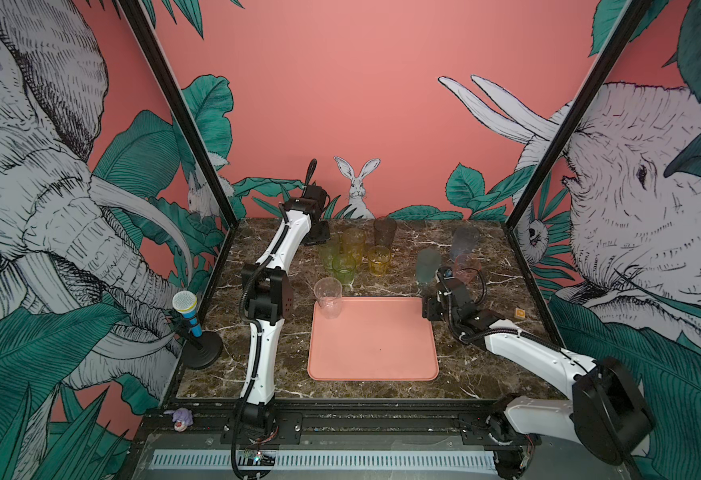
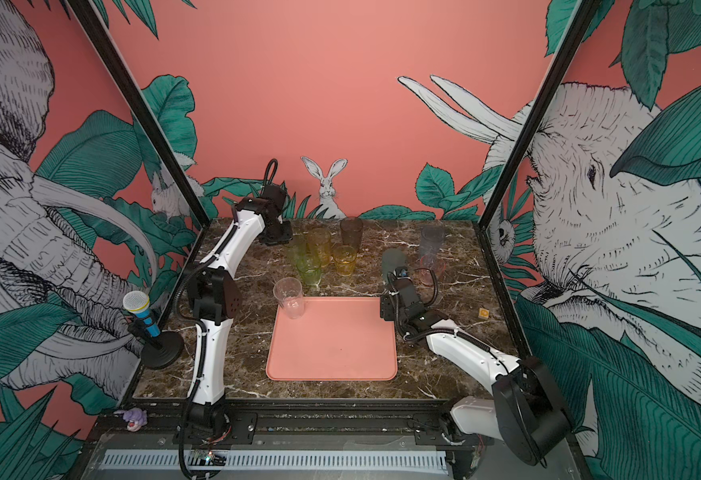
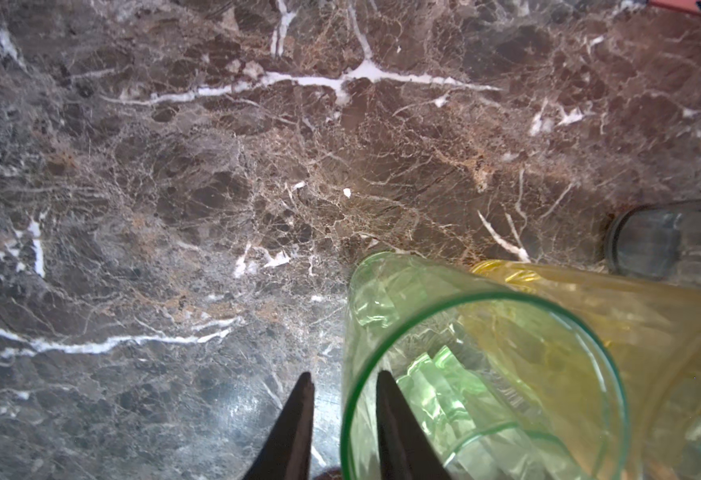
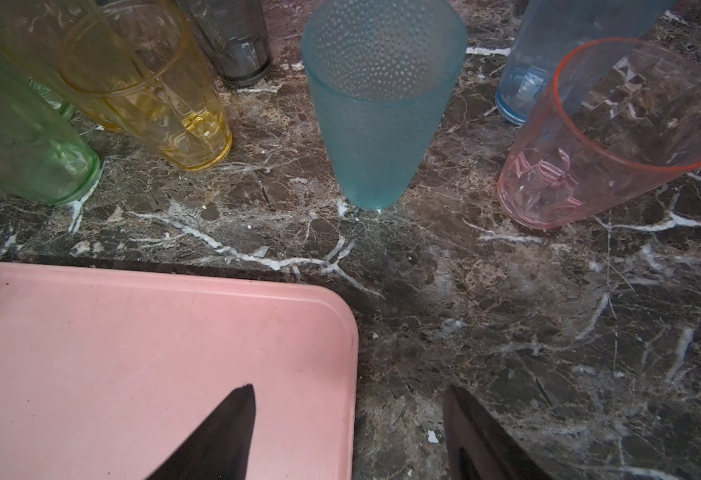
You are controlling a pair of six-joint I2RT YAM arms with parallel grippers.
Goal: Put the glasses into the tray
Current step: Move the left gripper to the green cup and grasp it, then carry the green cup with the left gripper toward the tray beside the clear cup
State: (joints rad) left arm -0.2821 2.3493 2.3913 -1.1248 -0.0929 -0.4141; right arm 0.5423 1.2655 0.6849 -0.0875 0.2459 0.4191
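The salmon-pink tray (image 1: pixel 373 353) (image 2: pixel 332 353) (image 4: pixel 132 353) lies at the table's middle, with a clear glass (image 1: pixel 328 297) (image 2: pixel 288 297) standing in its far left corner. Behind it stand several glasses: a tall green glass (image 1: pixel 328 251) (image 3: pixel 485 374), amber (image 1: pixel 353 243), smoky grey (image 1: pixel 384 230), teal (image 4: pixel 377 104), lavender-blue (image 4: pixel 548 62) and pink (image 4: pixel 614 137). My left gripper (image 1: pixel 324 246) (image 3: pixel 345 374) straddles the tall green glass's rim, one finger inside and one outside, with a small gap on each side. My right gripper (image 1: pixel 429 311) (image 4: pixel 348 388) hovers open and empty over the tray's far right corner.
A short green glass (image 1: pixel 343 268) and a short amber glass (image 1: pixel 379 259) crowd the tall green one. A toy microphone on a black stand (image 1: pixel 188 316) is at the left edge. A small tan block (image 1: pixel 519 312) lies at the right. Frame posts bound the table.
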